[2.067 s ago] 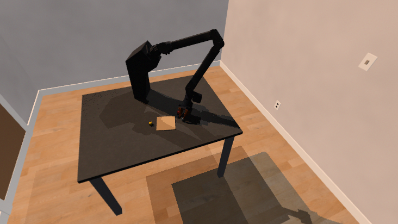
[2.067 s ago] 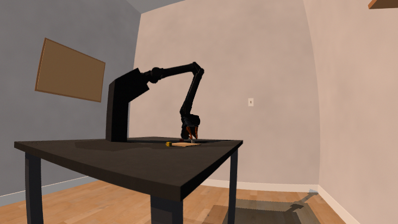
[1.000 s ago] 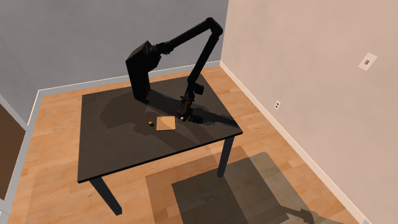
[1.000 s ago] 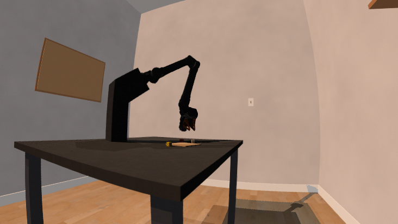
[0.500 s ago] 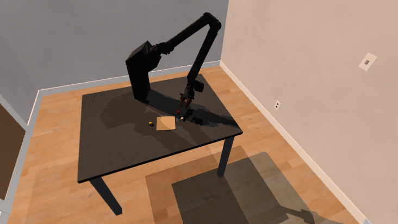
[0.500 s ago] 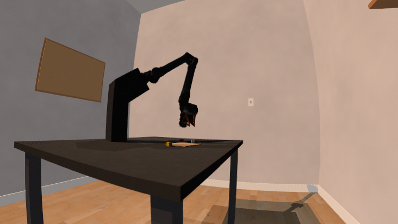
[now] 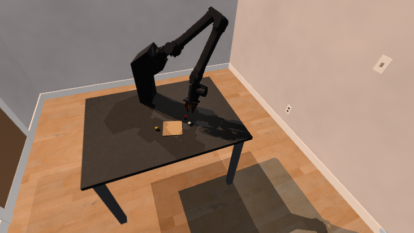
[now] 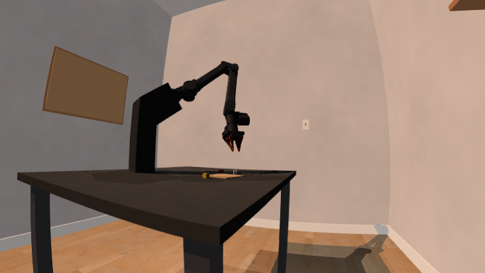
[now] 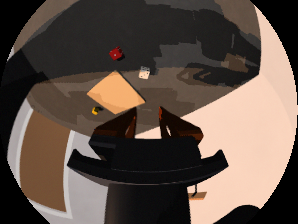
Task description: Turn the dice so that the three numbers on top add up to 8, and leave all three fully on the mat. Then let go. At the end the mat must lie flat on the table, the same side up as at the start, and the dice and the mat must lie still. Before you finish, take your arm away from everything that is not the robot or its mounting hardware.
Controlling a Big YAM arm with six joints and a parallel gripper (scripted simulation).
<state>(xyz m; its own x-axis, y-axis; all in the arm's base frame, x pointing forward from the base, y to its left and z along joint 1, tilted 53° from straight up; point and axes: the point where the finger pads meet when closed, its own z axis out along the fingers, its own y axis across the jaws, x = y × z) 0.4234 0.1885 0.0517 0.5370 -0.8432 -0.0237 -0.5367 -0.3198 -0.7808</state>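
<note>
"While I watch from far off, can you tell me what the gripper (image 7: 190,112) (image 8: 236,150) (image 9: 147,110) is doing?" asks my friend.

"Yes," I say. "Its two orange-brown fingers are apart, with just air between them. They point down, high over the table (image 7: 115,156) (image 8: 152,199) (image 9: 65,95)."

"Where is the mat?"

"I see the tan mat (image 7: 172,128) (image 8: 224,176) (image 9: 116,93) flat on the dark table, in front of the gripper, on the near side."

"And the dice?"

"The yellow die (image 7: 156,128) (image 8: 205,175) (image 9: 96,110) sits on the table, near the left side of the mat. The white die (image 7: 189,124) (image 8: 234,171) (image 9: 144,73) sits just beside the mat on the right. The red die (image 7: 185,116) (image 8: 220,171) (image 9: 115,53) is a bit past the mat's far right corner, with the white one nearer than it."

"Can you read the tops?"

"I see dots on the white one and a pale dot on the red one, but they are too small for me to add up."

"How does the arm look?"

"My black arm (image 7: 208,47) (image 8: 230,88) goes up from its tall black stand (image 7: 143,83) (image 8: 144,135) at the far side, bends at the top, and comes down on the right. Its big dark shadow lies across the table."

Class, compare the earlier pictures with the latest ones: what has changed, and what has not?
The claw has risen from low beside the white die to well above the table. It is open now. The yellow die and the mat stayed put.
</note>
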